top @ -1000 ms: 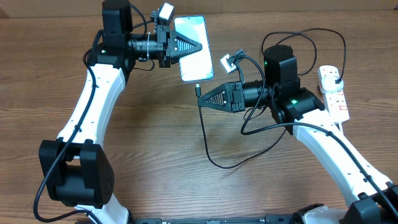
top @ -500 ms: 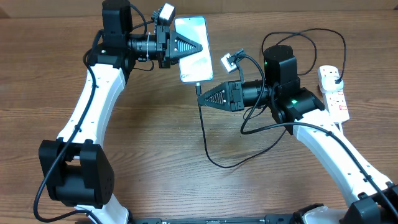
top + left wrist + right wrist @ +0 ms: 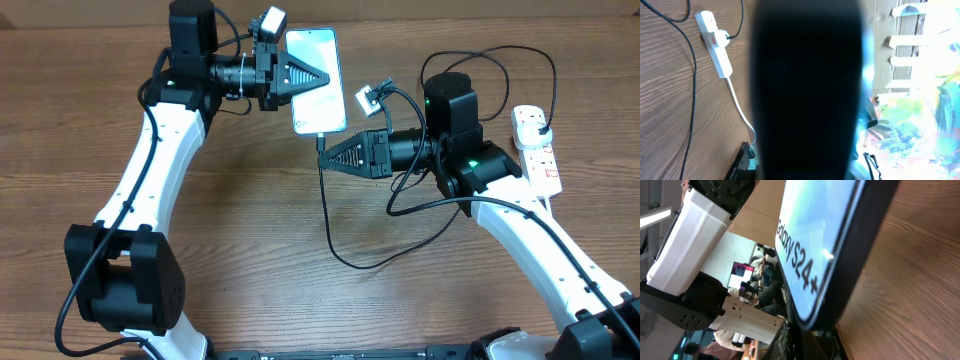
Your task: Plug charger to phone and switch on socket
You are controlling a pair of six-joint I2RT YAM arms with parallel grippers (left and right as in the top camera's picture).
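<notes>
The left hand (image 3: 327, 76) pinches the slim black-edged phone with a lit pale-teal screen (image 3: 320, 105) by its side. The phone is tilted above the wooden bench (image 3: 240, 230), its long axis running away from the robot and its bottom edge facing the right hand (image 3: 323, 158). That nearer right hand looks pressed together on the thin black charger cable (image 3: 327, 215) just behind its small plug tip (image 3: 319, 140), which sits just beside that bottom edge, so the push should follow the phone's length; the white elongated power strip (image 3: 540, 160) lies well apart rightward.
</notes>
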